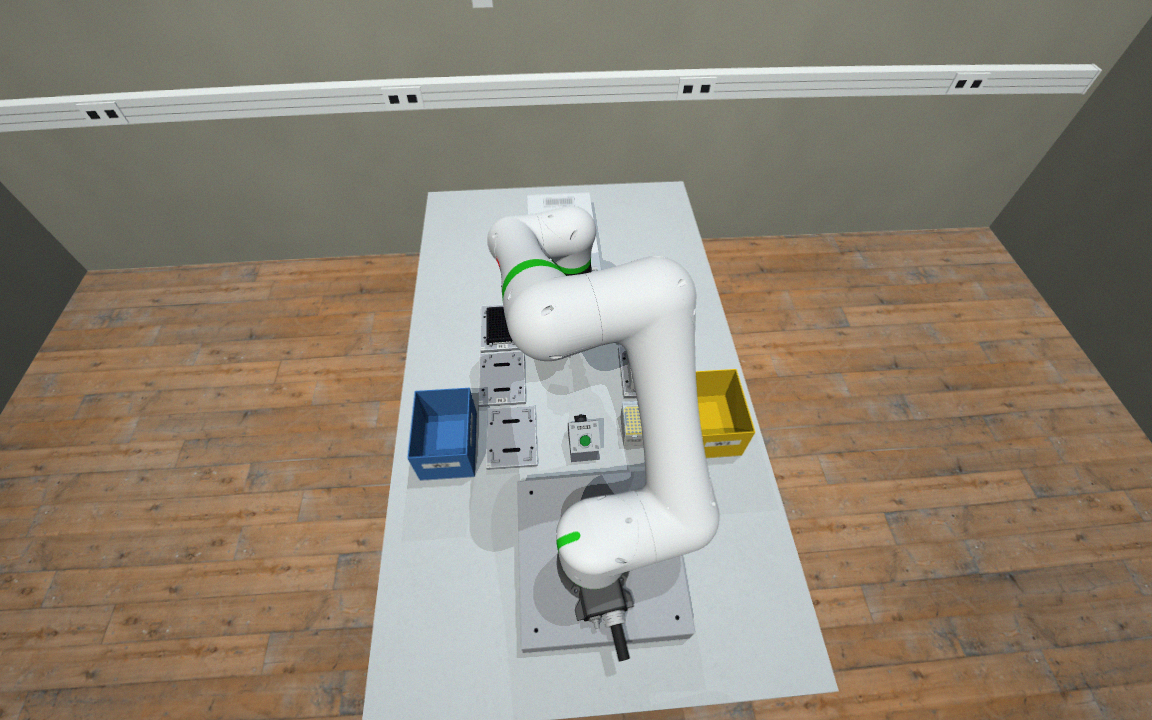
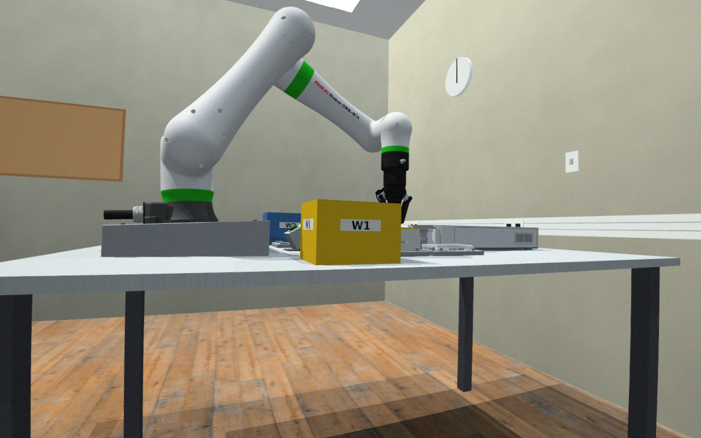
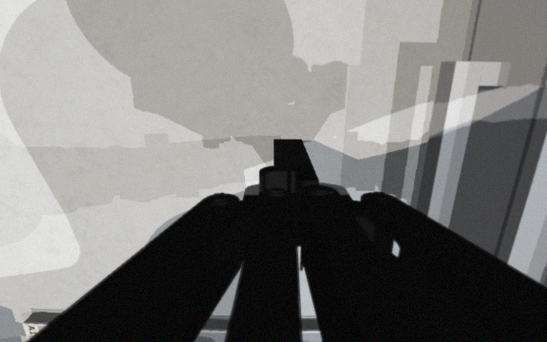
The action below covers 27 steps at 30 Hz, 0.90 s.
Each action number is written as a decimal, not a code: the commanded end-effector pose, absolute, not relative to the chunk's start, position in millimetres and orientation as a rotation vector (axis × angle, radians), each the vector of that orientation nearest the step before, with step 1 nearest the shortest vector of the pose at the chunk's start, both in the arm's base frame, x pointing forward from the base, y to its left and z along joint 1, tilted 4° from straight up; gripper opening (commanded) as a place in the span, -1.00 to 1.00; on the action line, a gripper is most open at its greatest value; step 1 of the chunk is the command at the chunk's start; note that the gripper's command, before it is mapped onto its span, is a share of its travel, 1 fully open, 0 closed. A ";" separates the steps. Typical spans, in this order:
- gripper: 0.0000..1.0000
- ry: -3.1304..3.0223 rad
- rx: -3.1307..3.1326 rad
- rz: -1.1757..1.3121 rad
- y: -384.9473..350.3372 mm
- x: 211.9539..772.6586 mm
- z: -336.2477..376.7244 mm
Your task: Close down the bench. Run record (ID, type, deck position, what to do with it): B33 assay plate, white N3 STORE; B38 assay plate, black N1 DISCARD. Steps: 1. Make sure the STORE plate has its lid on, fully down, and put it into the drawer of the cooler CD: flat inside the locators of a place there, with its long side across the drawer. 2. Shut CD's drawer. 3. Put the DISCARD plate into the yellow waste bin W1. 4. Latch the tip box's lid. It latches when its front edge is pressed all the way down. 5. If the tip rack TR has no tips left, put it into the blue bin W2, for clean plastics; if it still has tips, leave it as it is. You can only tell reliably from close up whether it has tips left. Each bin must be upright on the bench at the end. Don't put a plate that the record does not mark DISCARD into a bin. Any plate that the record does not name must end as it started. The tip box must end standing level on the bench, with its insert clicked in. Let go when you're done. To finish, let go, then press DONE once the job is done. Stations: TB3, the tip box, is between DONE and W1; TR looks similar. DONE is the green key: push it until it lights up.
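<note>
My gripper is shut and empty; it hangs low over the far half of the bench, just in front of the grey cooler CD. In the wrist view the closed fingertips point at shadowed bench top, with the cooler's grey front strips to the right. The black assay plate lies on its deck nest at the left of the arm. The white plate is not in view. The yellow bin W1 and the blue bin W2 stand upright. The tip box sits between the green DONE key and W1.
Two empty grey deck nests lie between the black plate and the arm's base. A low grey item lies on the deck right of W1, partly hidden by my arm from above. My arm's wrist hides most of the cooler.
</note>
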<state>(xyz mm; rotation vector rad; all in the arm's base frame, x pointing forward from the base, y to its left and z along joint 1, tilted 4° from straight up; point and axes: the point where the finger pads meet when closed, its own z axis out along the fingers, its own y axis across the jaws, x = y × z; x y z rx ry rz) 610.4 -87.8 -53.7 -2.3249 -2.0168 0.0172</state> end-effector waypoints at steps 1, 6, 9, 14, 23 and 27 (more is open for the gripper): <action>-0.80 -2.018 -2.326 0.016 -88.4 611.5 -47.0; -0.80 -2.018 -2.326 0.016 -88.6 611.8 -40.3; -0.80 -2.018 -2.326 0.016 -88.7 612.0 -37.7; -0.80 -2.018 -2.326 0.016 -89.0 612.2 -32.4; -0.80 -2.018 -2.326 0.016 -89.5 612.8 -20.4; -0.80 -2.018 -2.326 0.016 -89.6 612.9 -17.7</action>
